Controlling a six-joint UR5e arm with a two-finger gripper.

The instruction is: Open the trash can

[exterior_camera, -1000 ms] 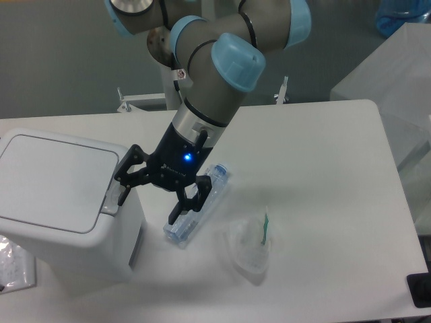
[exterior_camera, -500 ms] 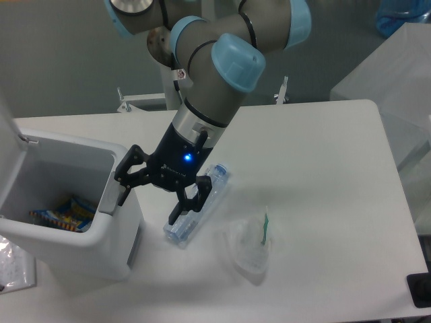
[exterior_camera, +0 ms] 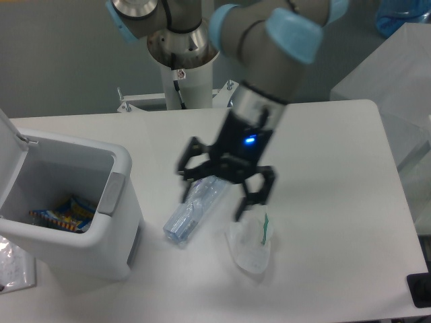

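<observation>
The trash can (exterior_camera: 124,239) is a large white boxy bin at the left of the table. Its lid (exterior_camera: 8,155) stands swung up at the far left edge, and the inside shows colourful wrappers (exterior_camera: 64,210). A grey push-button tab (exterior_camera: 112,193) sits on its right rim. My gripper (exterior_camera: 217,199) hangs open above the table, well to the right of the bin, with nothing between its black fingers. It hovers over a clear plastic bottle (exterior_camera: 192,214).
A clear plastic package with a green piece (exterior_camera: 252,239) lies right of the bottle. A plastic bag (exterior_camera: 12,269) lies at the bin's lower left. A dark object (exterior_camera: 419,291) sits at the table's bottom right corner. A translucent box (exterior_camera: 397,74) stands at the right.
The lid went from shut to swung up. My gripper then left the bin's push-button tab and moved right, over the bottle. It stayed open.
</observation>
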